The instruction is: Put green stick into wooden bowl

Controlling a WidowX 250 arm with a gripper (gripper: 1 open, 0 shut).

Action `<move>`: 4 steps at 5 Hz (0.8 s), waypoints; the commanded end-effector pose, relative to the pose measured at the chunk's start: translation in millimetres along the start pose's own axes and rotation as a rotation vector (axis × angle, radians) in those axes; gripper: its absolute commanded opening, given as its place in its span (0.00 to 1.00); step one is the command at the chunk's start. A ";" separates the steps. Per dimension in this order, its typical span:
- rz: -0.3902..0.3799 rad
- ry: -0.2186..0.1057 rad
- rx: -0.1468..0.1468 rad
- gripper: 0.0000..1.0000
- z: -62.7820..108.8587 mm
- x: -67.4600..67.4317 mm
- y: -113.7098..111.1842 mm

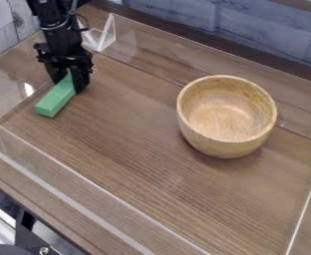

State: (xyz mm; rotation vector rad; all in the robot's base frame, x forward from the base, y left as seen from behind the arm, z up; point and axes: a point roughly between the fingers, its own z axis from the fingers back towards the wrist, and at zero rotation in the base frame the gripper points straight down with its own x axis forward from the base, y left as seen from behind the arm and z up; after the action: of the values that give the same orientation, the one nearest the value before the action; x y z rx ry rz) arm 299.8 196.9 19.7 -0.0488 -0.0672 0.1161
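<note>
The green stick [53, 101] lies flat on the wooden table at the left, its long side running away from the camera. My gripper [69, 84] points straight down over the stick's far end, with its black fingers closed against that end. The wooden bowl [227, 147] stands upright and empty at the right, well apart from the stick and the gripper.
Clear acrylic walls [145, 214] fence the dark wood table [132, 149] along the front and sides. A clear plastic bracket [105, 35] stands just behind the gripper. A grey tiled wall rises at the back.
</note>
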 end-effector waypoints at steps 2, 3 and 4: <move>-0.079 -0.010 -0.016 0.00 4.9 5.8 -9.6; -0.136 -0.001 -0.029 0.00 12.6 7.1 -15.0; -0.185 0.006 -0.045 0.00 20.0 8.3 -19.2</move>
State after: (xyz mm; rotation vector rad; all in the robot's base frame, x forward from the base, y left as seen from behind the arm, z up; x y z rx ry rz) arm 298.9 176.5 22.1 -0.1211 -0.0165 -0.0589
